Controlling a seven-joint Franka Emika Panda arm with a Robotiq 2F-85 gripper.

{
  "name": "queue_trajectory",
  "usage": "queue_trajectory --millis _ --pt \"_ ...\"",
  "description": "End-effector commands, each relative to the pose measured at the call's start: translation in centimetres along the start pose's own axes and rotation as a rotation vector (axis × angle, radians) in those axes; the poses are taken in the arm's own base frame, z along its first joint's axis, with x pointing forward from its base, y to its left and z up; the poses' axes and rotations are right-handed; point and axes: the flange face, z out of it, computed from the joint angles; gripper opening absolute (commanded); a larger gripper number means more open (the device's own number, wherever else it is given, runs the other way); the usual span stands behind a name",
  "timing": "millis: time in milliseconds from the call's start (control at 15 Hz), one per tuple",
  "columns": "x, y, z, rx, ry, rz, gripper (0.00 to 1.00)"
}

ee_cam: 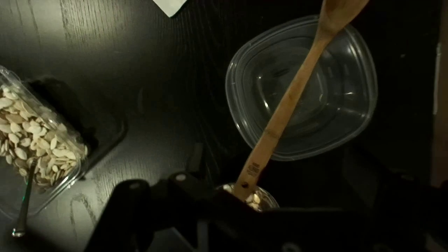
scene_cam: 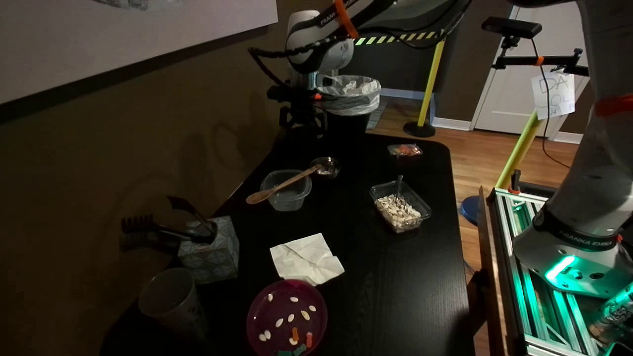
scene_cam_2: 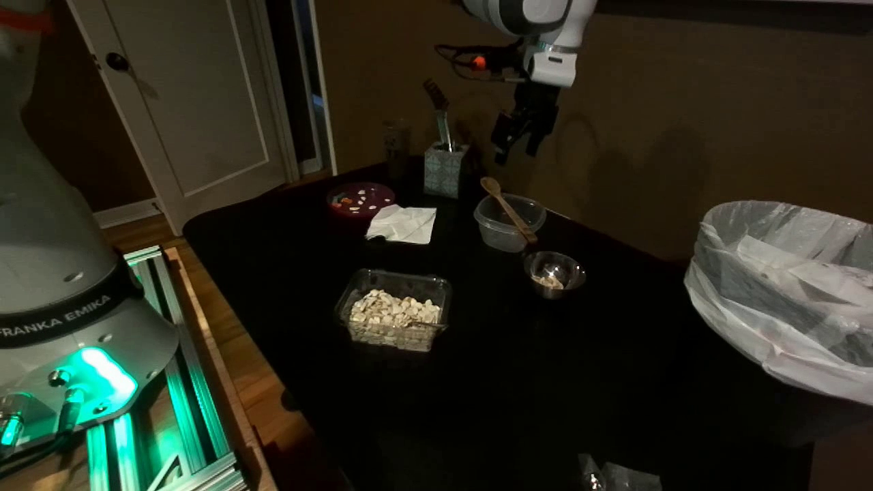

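Near the wall-side edge of the black table (scene_cam_2: 518, 382), in an exterior view, a patterned utensil box (scene_cam_2: 442, 179) stands to the left. Then the gripper (scene_cam_2: 516, 154), its fingers apart, hangs above a wooden spoon (scene_cam_2: 515, 218) lying across a clear plastic container (scene_cam_2: 500, 236).

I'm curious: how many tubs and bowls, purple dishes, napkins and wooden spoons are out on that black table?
Tubs and bowls: 4 (rounded clear tub, small bowl, seed tub, tub of colourful pieces)
Purple dish: 1
Napkin: 1
Wooden spoon: 1
Total: 7
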Motion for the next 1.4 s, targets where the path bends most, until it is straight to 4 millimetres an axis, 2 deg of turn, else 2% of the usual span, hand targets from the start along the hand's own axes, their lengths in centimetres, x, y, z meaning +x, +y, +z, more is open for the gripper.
queue_trajectory --millis 0,133,267,467,667,733,800,933,1333 --pt "-0.3 -1.3 6.8 -0.068 -0.051 0.112 1.0" --pt "-1.1 -1.6 9.5 -0.078 -0.085 0.129 1.0" --pt "-1.8 -2.4 11.1 -0.034 -0.094 0.123 1.0" --pt "-2.4 -3.7 12.3 0.042 -0.067 0.118 1.0" --pt "-2.0 -4.5 13.0 0.08 -0.026 0.147 1.0" --pt "-1.9 -4.6 13.3 0.083 -0.018 0.161 0.97" --pt "-1.8 -4.7 13.6 0.081 -0.014 0.173 0.78" --pt "-1.5 -4.9 14.1 0.077 -0.009 0.189 0.71" --pt "-1.1 -5.6 15.4 0.073 -0.001 0.216 0.23"
